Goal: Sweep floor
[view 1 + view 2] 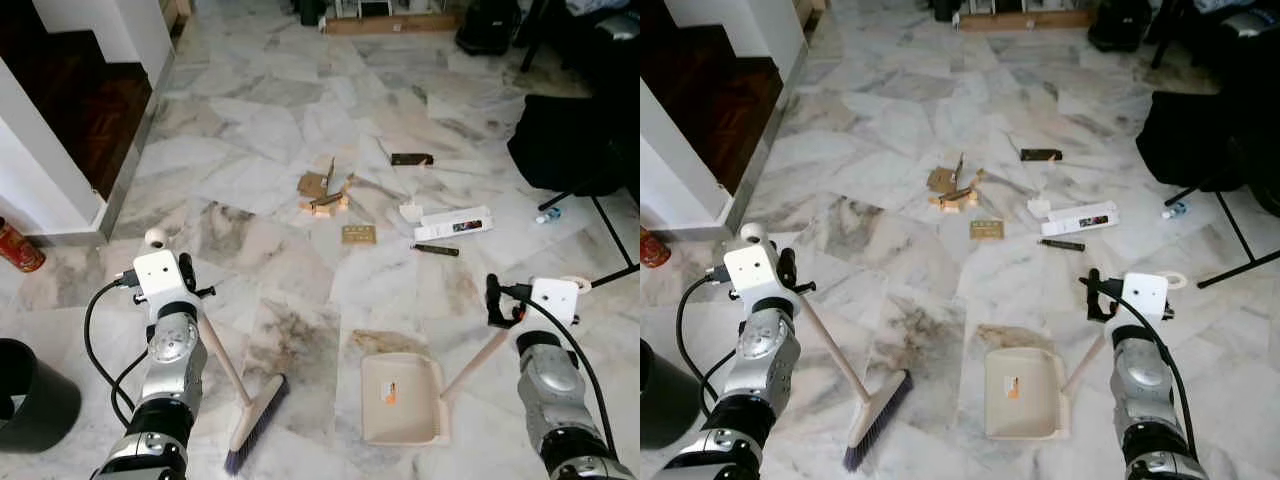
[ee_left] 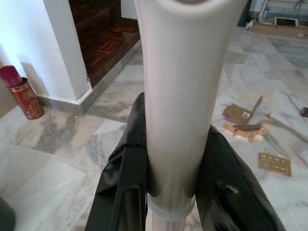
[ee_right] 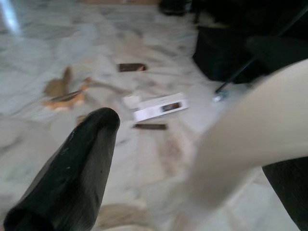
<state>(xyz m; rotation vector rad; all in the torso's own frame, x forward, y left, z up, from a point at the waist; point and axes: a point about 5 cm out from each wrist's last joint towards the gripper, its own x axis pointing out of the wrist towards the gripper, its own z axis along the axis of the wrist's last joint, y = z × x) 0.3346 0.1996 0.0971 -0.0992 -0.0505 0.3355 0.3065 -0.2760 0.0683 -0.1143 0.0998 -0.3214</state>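
Observation:
My left gripper (image 1: 186, 273) is shut on the pale handle (image 2: 185, 96) of a broom. Its dark-bristled head (image 1: 255, 425) rests on the marble floor in front of me, between my arms. My right gripper (image 1: 503, 301) is open around the handle (image 3: 250, 130) of a beige dustpan (image 1: 400, 400), which lies flat on the floor right of the broom head. Litter lies farther ahead: cardboard scraps and wood bits (image 1: 325, 190), a tan card (image 1: 358, 234), a white box (image 1: 453, 224), a dark stick (image 1: 435, 249) and a dark flat piece (image 1: 411, 159).
A black bin (image 1: 30, 395) stands at my near left, with a red can (image 1: 20, 247) by the white wall corner (image 1: 60, 180). A black bag (image 1: 570, 145) and thin stand legs (image 1: 610, 225) occupy the right. Boxes line the far wall.

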